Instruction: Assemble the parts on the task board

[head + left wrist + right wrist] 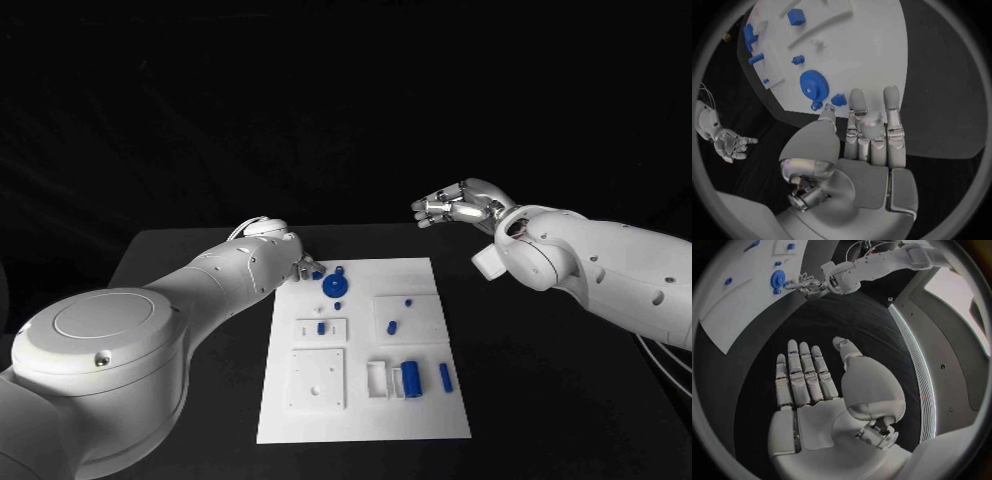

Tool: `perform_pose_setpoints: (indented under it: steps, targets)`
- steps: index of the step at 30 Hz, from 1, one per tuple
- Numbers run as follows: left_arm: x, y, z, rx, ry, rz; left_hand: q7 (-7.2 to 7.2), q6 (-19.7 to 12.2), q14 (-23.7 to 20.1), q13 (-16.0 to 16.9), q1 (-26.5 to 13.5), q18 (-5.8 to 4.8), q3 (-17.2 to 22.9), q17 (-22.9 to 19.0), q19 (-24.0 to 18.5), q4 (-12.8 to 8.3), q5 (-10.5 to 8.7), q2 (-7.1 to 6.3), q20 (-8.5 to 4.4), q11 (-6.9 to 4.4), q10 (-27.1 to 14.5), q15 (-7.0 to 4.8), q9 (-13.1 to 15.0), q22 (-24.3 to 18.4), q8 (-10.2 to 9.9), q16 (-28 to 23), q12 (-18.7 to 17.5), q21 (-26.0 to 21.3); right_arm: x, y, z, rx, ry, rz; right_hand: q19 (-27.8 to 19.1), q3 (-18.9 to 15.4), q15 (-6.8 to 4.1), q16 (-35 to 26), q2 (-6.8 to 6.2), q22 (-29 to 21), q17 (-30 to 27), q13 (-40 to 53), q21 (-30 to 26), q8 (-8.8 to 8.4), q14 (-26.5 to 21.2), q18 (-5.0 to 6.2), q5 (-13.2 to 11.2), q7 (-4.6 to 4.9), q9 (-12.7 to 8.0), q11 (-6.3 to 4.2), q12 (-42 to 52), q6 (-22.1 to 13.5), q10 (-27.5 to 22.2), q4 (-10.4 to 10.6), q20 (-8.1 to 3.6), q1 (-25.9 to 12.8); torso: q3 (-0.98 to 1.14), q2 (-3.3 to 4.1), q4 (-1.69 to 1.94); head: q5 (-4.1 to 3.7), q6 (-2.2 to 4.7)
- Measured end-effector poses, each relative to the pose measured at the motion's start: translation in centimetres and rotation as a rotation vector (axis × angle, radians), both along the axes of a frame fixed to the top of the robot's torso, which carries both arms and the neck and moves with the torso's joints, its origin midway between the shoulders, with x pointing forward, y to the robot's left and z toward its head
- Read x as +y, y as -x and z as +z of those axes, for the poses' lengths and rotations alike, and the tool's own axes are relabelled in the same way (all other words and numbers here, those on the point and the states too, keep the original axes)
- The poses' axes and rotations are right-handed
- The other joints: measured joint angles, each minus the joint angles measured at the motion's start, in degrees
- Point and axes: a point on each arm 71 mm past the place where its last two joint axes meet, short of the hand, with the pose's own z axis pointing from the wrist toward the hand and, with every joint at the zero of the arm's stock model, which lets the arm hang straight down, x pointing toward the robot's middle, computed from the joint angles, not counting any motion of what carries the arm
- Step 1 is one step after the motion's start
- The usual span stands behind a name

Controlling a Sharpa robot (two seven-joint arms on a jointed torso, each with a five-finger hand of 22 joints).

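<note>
Since the blue gear (335, 286) lies loose on the white board (433, 400), the left hand (870, 135) hovers beside it empty, with its middle fingers curled in, seemingly ready to grasp, while the right hand (459, 207) waits empty, well off the board.

From the head camera you are looking down from above at the black table (188, 250), with the white task board (364, 350) lying lengthwise below the middle and both arms reaching in from the sides. The left wrist camera is sitting just behind the left hand (870, 150), facing along its palm toward the board's near corner, close over the blue gear (814, 87). The right wrist camera is sitting behind the right hand (817, 390), looking across the table from farther off. All three views are sharing the board and gear; each wrist view is also catching the opposite hand.
</note>
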Motion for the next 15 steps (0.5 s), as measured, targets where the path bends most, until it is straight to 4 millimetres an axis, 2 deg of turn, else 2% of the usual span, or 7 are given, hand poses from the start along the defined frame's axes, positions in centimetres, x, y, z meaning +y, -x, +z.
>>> perform_pose_setpoints:
  steps: [5, 7, 9, 15]
  targets:
    - [-0.13, -0.02, 0.03, -0.004, 0.000, 0.002, -0.04, 0.04, 0.00, -0.06, 0.00, 0.06, 0.08, 0.30, -0.20, 0.00, -0.12, 0.00, 0.20, -0.05, 0.34, 0.00, 0.21, 0.00, 0.00, 0.49, 0.00, 0.34, 0.14, -0.02, 0.14, -0.002, -0.001, 0.002, 0.00, 0.00, 0.00, 0.00, 0.00, 0.00, 0.00, 0.00, 0.00, 0.00, 0.00, 0.01, 0.33, 0.00, 0.00, 0.00, 0.00, 0.00, 0.00, 0.00, 0.00, 0.00, 0.03, 0.07, -0.01, -0.29, 0.01]
    - [-0.20, -0.03, 0.04, -0.005, 0.000, 0.002, -0.04, 0.04, 0.00, -0.06, 0.00, 0.93, 0.31, 0.39, -0.20, 0.00, -0.24, 0.00, 0.20, 0.03, 0.41, 0.00, 0.28, 0.00, 0.00, 0.67, 0.00, 0.65, 0.16, -0.02, 0.18, -0.003, -0.001, 0.002, 0.00, 0.00, 0.00, 0.00, 0.00, 0.00, 0.00, 0.00, 0.00, 0.00, 0.00, 0.00, 0.33, 0.00, 0.00, 0.00, 0.00, 0.00, 0.00, 0.00, 0.00, 0.00, 0.03, 0.08, 0.00, -0.39, 0.00]
    - [-0.23, -0.03, 0.05, -0.006, -0.001, 0.003, -0.04, 0.04, 0.00, -0.06, 0.00, 0.93, 0.34, 0.48, -0.20, -0.03, -0.41, 0.00, 0.20, -0.01, 0.44, 0.00, 0.36, -0.01, 0.00, 0.71, 0.00, 0.65, 0.18, -0.02, 0.21, -0.003, -0.001, 0.003, 0.00, 0.00, 0.00, 0.00, 0.00, 0.00, 0.00, 0.00, 0.00, 0.00, 0.00, 0.00, 0.33, 0.00, 0.00, 0.00, 0.00, 0.00, 0.00, 0.00, 0.00, 0.00, 0.04, 0.10, 0.00, -0.51, -0.03]
    - [-0.31, -0.06, 0.08, -0.006, -0.003, 0.007, -0.04, 0.45, 0.20, -0.09, 2.71, 0.93, 1.16, 0.56, -0.40, -2.28, -0.44, -0.45, 0.40, 0.03, 0.82, 0.20, 0.51, -0.01, 0.00, 1.01, 0.00, 0.97, 0.27, -0.03, 0.38, -0.006, -0.001, 0.004, 0.00, 0.00, 0.00, 0.00, -0.23, 0.00, 0.00, 0.00, 0.00, 0.00, 0.00, 0.00, 0.33, 0.00, 0.00, 0.00, 0.00, 0.00, 0.00, 0.00, 0.00, -0.23, 0.05, 0.16, 0.00, -0.87, -0.13]
